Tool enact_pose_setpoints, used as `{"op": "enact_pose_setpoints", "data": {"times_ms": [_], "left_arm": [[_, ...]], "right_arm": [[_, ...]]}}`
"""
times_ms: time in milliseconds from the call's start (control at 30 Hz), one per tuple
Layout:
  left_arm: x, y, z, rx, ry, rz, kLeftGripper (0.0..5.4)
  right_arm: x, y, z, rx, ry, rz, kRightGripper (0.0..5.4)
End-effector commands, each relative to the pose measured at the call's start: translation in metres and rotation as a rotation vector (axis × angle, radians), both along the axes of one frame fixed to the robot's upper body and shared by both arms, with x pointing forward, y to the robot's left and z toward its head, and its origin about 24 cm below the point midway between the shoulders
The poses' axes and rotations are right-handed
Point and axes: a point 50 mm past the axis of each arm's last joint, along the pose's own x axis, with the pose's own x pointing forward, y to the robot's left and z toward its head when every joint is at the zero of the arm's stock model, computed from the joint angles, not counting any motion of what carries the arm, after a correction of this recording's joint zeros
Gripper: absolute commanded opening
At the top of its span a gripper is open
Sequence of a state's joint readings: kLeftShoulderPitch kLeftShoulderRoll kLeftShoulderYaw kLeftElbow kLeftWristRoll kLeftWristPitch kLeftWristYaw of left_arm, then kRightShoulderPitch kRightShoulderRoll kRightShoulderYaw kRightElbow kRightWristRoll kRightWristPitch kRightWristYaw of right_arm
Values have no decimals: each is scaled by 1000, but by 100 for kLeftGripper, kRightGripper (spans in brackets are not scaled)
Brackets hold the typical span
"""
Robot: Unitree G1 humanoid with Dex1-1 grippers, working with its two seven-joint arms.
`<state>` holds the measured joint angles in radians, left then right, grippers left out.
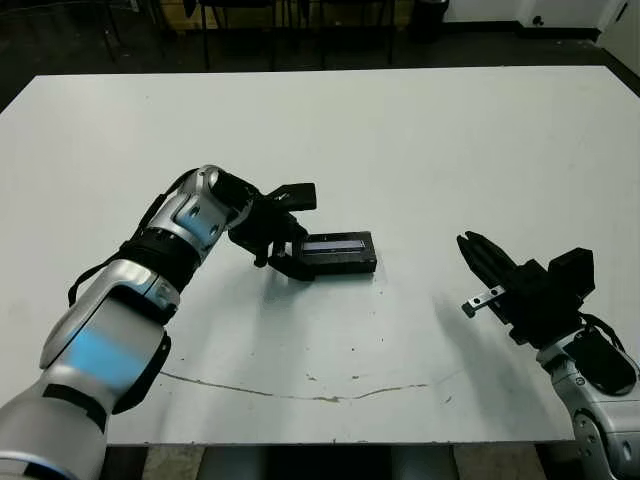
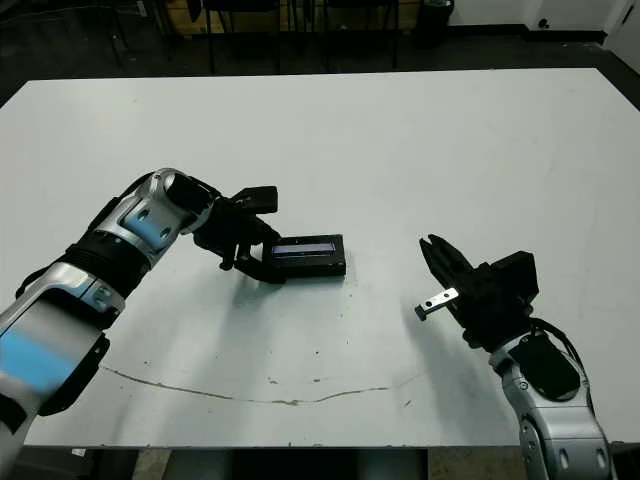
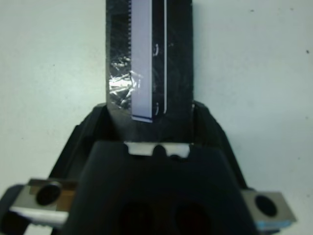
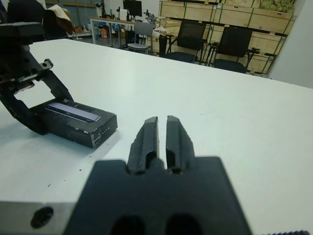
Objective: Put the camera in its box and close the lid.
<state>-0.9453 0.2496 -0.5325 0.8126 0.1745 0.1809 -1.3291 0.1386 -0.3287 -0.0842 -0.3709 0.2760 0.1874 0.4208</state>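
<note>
The lid (image 1: 338,243), black with a pale stripe on top, lies flat over the black box (image 1: 350,266) at the middle of the table. The two form one closed block. The camera is hidden from every view. My left gripper (image 1: 296,256) is at the block's left end, its fingers (image 3: 208,127) pressed against both long sides of the lid (image 3: 146,58). My right gripper (image 1: 470,245) hovers to the right of the box, well apart from it. Its fingers (image 4: 149,134) are shut with nothing between them.
The white table (image 1: 420,140) stretches wide around the box. A thin brown crack line (image 1: 300,392) runs near the front edge. Chairs (image 4: 234,46) and wooden crates stand beyond the far edge.
</note>
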Motion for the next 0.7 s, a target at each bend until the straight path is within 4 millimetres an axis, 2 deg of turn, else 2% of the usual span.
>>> {"op": "enact_pose_setpoints", "data": {"times_ms": [33,167,700], "left_arm": [[-16,0,-32,90,100,-56,271],[-16,5,-34,102,78,-62,271],[-23,42,-45,190,66,-21,533]], "right_arm": [[-3,-1,-5,-11,30,-16,0],[-3,-1,-5,-12,27,-16,0],[-4,-1,-7,-13,22,-7,0]]}}
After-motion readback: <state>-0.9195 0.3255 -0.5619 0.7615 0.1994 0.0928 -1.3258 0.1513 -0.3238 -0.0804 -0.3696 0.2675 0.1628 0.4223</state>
